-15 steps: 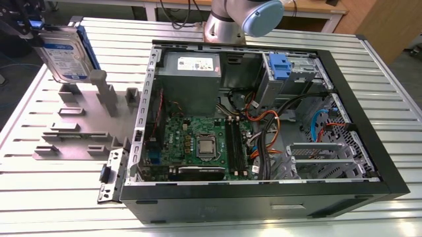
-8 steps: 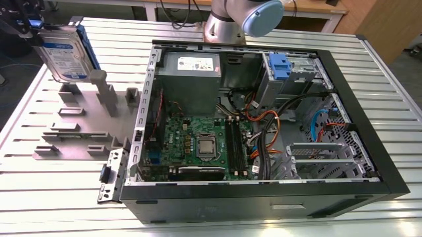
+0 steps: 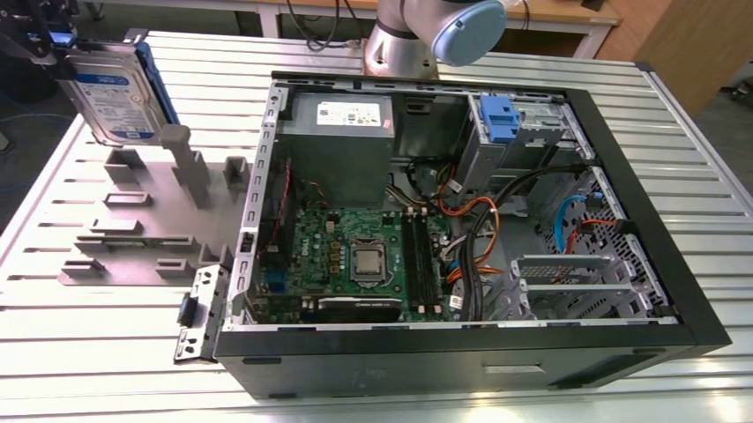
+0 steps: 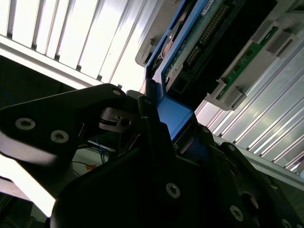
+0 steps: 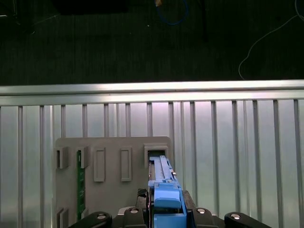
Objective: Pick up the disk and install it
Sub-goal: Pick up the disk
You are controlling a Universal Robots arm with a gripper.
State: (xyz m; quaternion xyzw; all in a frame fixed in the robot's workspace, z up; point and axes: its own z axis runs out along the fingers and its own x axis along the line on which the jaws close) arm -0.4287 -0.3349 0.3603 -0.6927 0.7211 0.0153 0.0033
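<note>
The disk (image 3: pixel 109 99), silver with a blue-and-white label and blue side rails, stands on edge at the exterior view's far left, over the grey holder plate (image 3: pixel 130 231). My gripper (image 3: pixel 53 42) is shut on its upper end. In the first wrist view the blue rail of the disk (image 5: pixel 164 189) runs from my gripper (image 5: pixel 166 214) down to a slot in the holder plate (image 5: pixel 111 166). I cannot tell whether its lower end still sits in that slot. In the second wrist view, black fingers (image 4: pixel 153 124) clamp the blue rail of the disk (image 4: pixel 175 113).
An open computer case (image 3: pixel 659 264) lies on the slatted metal table (image 3: pixel 694 167), with a grey power-supply box (image 3: pixel 339 119), a motherboard (image 3: pixel 353 256) and a blue bracket (image 3: pixel 499 119) at the drive bay. The arm's base (image 3: pixel 412 40) stands behind the case. A green board (image 5: pixel 80 183) stands in the holder plate.
</note>
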